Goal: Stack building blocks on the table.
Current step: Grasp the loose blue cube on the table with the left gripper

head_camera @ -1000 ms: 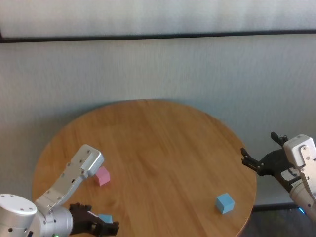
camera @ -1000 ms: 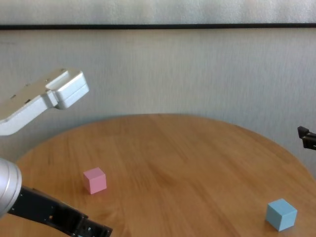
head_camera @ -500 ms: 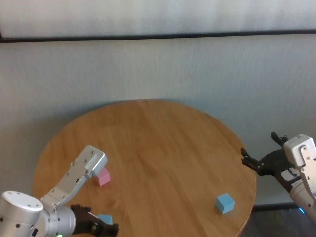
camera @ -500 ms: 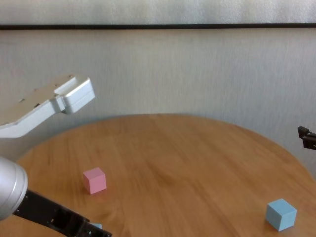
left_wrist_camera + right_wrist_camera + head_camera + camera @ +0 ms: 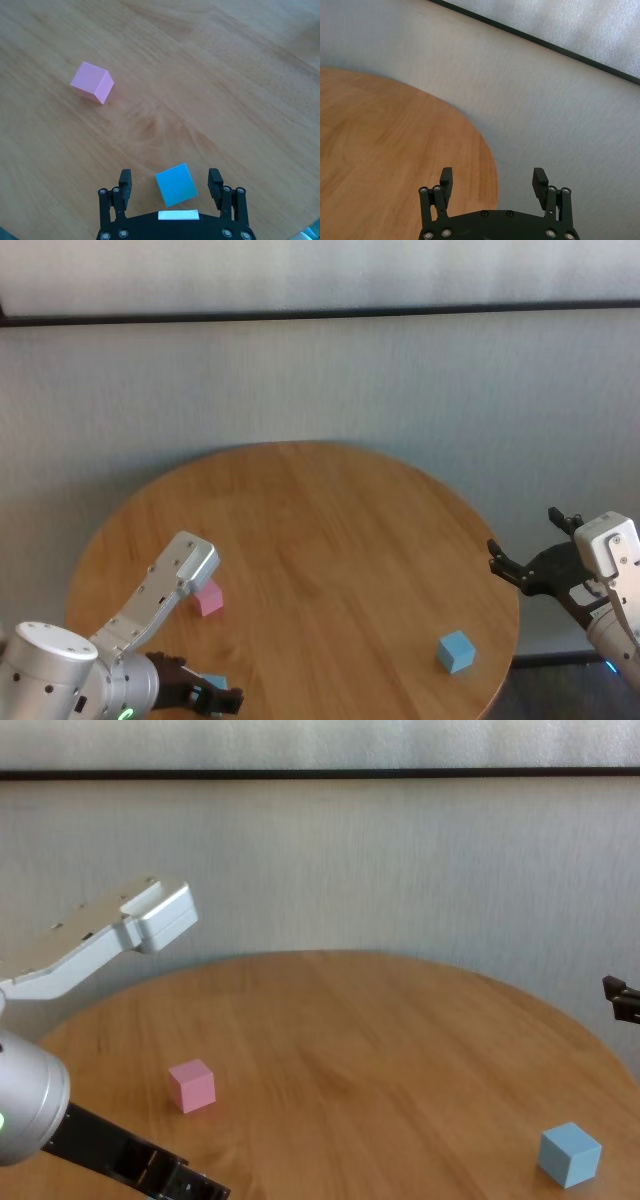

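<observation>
A light blue block (image 5: 176,184) lies near the table's near left edge, between the open fingers of my left gripper (image 5: 170,178), which do not touch it. In the head view this block (image 5: 213,682) peeks out beside the left gripper (image 5: 205,700). The pink block (image 5: 208,597) (image 5: 192,1084) (image 5: 92,82) rests a little farther in on the left. A second light blue block (image 5: 455,651) (image 5: 569,1154) sits at the near right. My right gripper (image 5: 522,538) (image 5: 493,177) hovers open and empty just off the table's right edge.
The round wooden table (image 5: 320,540) stands before a pale wall. My left arm's white link (image 5: 130,925) reaches over the table's left side above the pink block. The table's edge (image 5: 487,160) curves just under the right gripper.
The left arm's white link has shifted slightly to the right and its shoulder has come forward, while the left gripper stays around the near blue block. The right arm has not moved.
</observation>
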Robot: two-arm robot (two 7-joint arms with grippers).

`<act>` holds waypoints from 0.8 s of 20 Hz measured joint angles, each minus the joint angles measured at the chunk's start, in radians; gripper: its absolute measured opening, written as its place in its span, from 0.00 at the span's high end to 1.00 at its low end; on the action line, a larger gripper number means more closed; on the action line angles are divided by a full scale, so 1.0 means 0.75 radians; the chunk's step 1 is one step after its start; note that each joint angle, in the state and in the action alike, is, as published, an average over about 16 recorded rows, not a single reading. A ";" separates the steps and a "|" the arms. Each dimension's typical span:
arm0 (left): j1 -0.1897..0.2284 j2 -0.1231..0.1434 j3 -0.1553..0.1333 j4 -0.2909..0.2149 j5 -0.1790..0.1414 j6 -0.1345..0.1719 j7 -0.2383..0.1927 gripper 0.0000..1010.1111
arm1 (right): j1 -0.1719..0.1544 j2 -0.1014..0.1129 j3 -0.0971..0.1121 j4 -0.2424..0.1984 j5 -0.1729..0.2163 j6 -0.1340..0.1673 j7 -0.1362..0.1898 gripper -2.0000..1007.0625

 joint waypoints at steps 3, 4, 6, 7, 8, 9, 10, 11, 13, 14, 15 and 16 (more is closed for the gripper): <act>-0.003 -0.011 -0.003 0.008 0.011 0.008 0.002 0.01 | 0.000 0.000 0.000 0.000 0.000 0.000 0.000 0.00; -0.004 -0.014 -0.003 0.011 0.014 0.010 0.002 0.01 | 0.000 0.000 0.000 0.000 0.000 0.000 0.000 0.00; -0.007 -0.019 -0.004 0.017 0.022 0.014 0.001 0.01 | 0.000 0.000 0.000 0.000 0.000 0.000 0.000 0.00; -0.008 -0.021 -0.005 0.020 0.025 0.017 0.001 0.01 | 0.000 0.000 0.000 0.000 0.000 0.000 0.000 0.00; -0.009 -0.023 -0.005 0.023 0.029 0.018 0.001 0.01 | 0.000 0.000 0.000 0.000 0.000 0.000 0.000 0.00; -0.010 -0.025 -0.005 0.026 0.033 0.020 0.000 0.01 | 0.000 0.000 0.000 0.000 0.000 0.000 0.000 0.00; -0.012 -0.027 -0.005 0.029 0.037 0.021 0.000 0.01 | 0.000 0.000 0.000 0.000 0.000 0.000 0.000 0.00; -0.013 -0.029 -0.005 0.033 0.041 0.022 -0.001 0.01 | 0.000 0.000 0.000 0.000 0.000 0.000 0.000 0.00; -0.017 -0.032 -0.004 0.041 0.049 0.024 -0.002 0.01 | 0.000 0.000 0.000 0.000 0.000 0.000 0.000 0.00; -0.019 -0.034 -0.004 0.045 0.053 0.024 -0.004 0.01 | 0.000 0.000 0.000 0.000 0.000 0.000 0.000 0.00; -0.021 -0.036 -0.003 0.049 0.057 0.023 -0.006 0.01 | 0.000 0.000 0.000 0.000 0.000 0.000 0.000 0.00; -0.023 -0.037 -0.003 0.053 0.061 0.022 -0.007 0.01 | 0.000 0.000 0.000 0.000 0.000 0.000 0.000 0.00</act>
